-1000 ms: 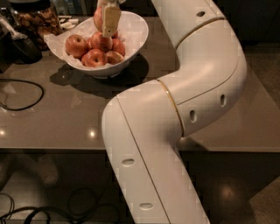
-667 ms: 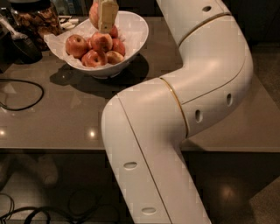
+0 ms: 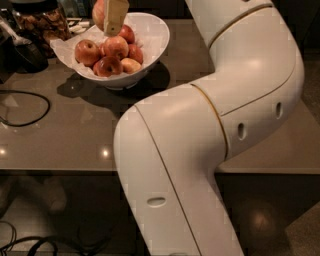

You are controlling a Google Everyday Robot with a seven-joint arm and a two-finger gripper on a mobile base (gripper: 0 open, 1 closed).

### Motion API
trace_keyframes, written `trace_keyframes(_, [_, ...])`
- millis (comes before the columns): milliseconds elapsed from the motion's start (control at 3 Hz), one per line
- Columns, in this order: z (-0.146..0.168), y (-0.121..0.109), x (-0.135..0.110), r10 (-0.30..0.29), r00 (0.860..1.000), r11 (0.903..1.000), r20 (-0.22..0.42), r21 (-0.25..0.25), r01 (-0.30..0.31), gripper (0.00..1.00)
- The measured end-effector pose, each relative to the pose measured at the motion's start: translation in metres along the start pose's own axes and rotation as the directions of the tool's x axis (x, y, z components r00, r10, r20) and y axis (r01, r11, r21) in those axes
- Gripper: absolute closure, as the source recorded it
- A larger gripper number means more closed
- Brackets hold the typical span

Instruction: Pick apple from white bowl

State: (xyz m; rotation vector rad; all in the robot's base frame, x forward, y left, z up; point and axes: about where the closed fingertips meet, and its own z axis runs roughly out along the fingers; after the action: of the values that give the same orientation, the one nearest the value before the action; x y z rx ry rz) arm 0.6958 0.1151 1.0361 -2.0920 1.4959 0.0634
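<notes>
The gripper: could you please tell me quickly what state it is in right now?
Gripper: shut on the apple, holding it above the white bowl at the top of the view.

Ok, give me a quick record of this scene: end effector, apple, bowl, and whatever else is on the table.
end effector: top edge of view, above the bowl, shut on apple
apple: red-orange, held over the bowl's left side
bowl: white, paper-lined, on table
other apples: several, in bowl
jar: brown snacks, left of bowl
cable: looped at table's left
table: glossy grey-brown
</notes>
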Motion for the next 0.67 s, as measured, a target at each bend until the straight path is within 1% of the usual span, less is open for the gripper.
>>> trace_keyframes(333, [-0.001, 0.012, -0.012, -0.023, 0.999, 0.9993, 0.043, -0.029, 0.024, 1.00])
trace_keyframes(667, [-0.001, 0.026, -0.021, -0.047, 0.997, 0.9974, 0.067, -0.051, 0.051, 1.00])
